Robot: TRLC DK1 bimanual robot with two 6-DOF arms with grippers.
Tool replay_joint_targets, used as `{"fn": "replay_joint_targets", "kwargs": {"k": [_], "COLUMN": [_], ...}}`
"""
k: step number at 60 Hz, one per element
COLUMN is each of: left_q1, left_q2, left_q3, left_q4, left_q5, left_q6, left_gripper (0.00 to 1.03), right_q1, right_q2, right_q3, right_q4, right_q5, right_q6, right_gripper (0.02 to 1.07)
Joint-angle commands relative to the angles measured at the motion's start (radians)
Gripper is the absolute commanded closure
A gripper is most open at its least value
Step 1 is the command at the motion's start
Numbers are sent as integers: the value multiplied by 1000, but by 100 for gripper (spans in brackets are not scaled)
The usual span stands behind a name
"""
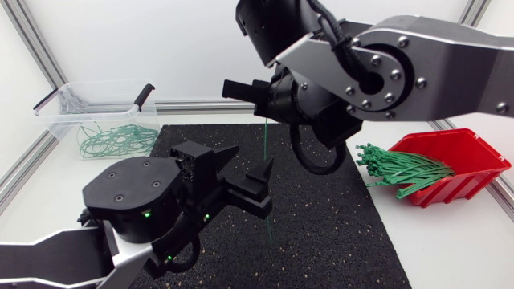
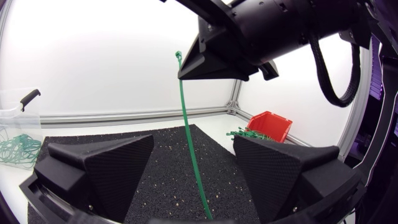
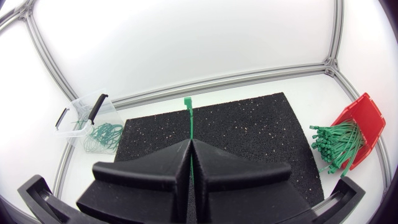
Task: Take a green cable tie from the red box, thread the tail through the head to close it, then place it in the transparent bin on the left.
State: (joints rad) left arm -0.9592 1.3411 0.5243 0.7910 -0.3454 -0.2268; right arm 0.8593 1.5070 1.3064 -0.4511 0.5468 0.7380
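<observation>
One green cable tie (image 3: 189, 121) is out of the red box (image 1: 470, 152) and stands near the centre of the head view, upright above the black mat (image 1: 337, 233). The right gripper (image 3: 189, 143) clamps it between closed fingers, the square head poking out just past the fingertips. The tie's length runs down from there through the gap of the left gripper (image 2: 193, 142), whose fingers are spread wide and appear to stand apart from it on both sides.

So the pick looks done, and the threading is not yet begun: the tie is straight, with no loop and the tail nowhere near the head. Closing it and carrying it to the transparent bin (image 1: 56, 108) at the upper left of the frame are both left to do. That bin already holds several closed green loops (image 1: 116, 140), and a bundle of spare ties (image 1: 401, 168) spills from the red box at the right.

Some things are hard to make out. The tail end is a faint line against the mat in the head view and runs out of sight beneath the left gripper in its wrist view. From overhead, the right arm's bulk hides the exact clamping spot.
</observation>
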Motion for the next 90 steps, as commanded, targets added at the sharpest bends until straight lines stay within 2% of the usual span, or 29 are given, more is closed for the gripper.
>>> {"fn": "replay_joint_targets", "kwargs": {"k": [1, 21, 32, 41, 46, 53, 67, 74, 77, 90], "left_q1": [14, 40, 51, 51, 54, 62, 62, 60, 60, 51], "left_q2": [26, 69, 96, 125, 141, 148, 162, 165, 164, 164], "left_q3": [-9, 0, 0, -1, 6, 6, 22, 22, 22, 11], "left_q4": [27, 67, 125, 171, 180, 183, 191, 194, 195, 195], "left_q5": [3, -1, -35, -53, -66, -69, -89, -90, -90, -90], "left_q6": [24, 34, 55, 66, 67, 67, 67, 67, 67, 73], "left_gripper": [15, 15, 18, 31, 50, 66, 75, 88, 99, 100], "right_q1": [21, 53, 86, 96, 101, 101, 103, 106, 107, 112], "right_q2": [-22, -30, -37, -36, -34, -36, -44, -39, -39, -37], "right_q3": [-27, -38, -42, -39, -41, -45, -53, -55, -55, -55], "right_q4": [8, 19, 19, 20, 20, 17, 11, 6, 5, 11], "right_q5": [-1, 7, 28, 31, 39, 44, 44, 44, 44, 44], "right_q6": [37, 37, 40, 40, 40, 38, 37, 37, 37, 31], "right_gripper": [101, 101, 101, 101, 101, 101, 101, 101, 101, 101]}}
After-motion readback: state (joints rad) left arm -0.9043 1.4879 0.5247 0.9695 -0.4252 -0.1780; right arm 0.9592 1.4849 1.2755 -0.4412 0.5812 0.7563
